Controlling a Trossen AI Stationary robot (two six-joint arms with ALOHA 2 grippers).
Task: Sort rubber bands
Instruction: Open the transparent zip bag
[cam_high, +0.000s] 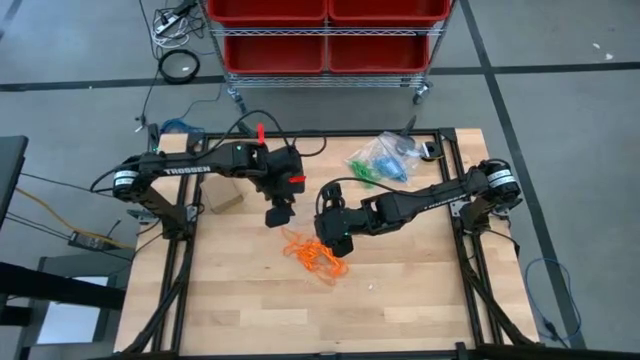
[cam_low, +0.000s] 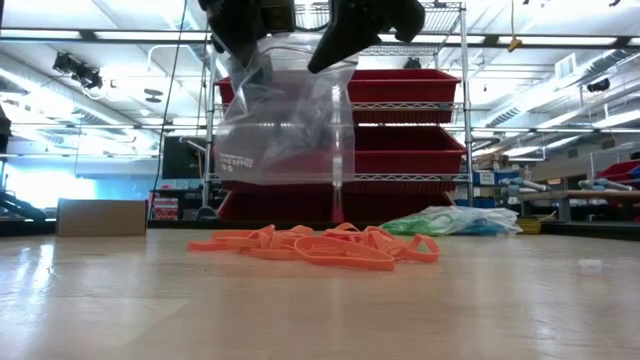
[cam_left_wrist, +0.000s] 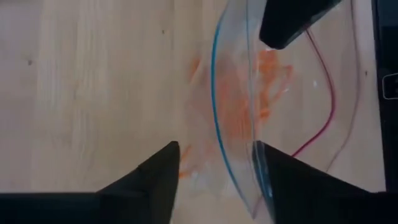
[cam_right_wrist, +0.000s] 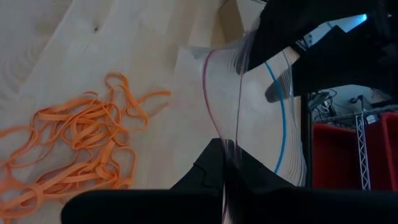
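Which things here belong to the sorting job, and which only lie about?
Job in hand:
- orange rubber bands piled on the table
- clear bag, pinched by the right gripper; left gripper open at its rim
- bags of green and blue bands

Lying about:
- cardboard box
- red bins

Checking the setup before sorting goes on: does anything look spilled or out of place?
The orange rubber bands lie in a loose tangled heap on the bare table, below the clear bag pinched by the right gripper, not inside it. Nothing looks damaged.
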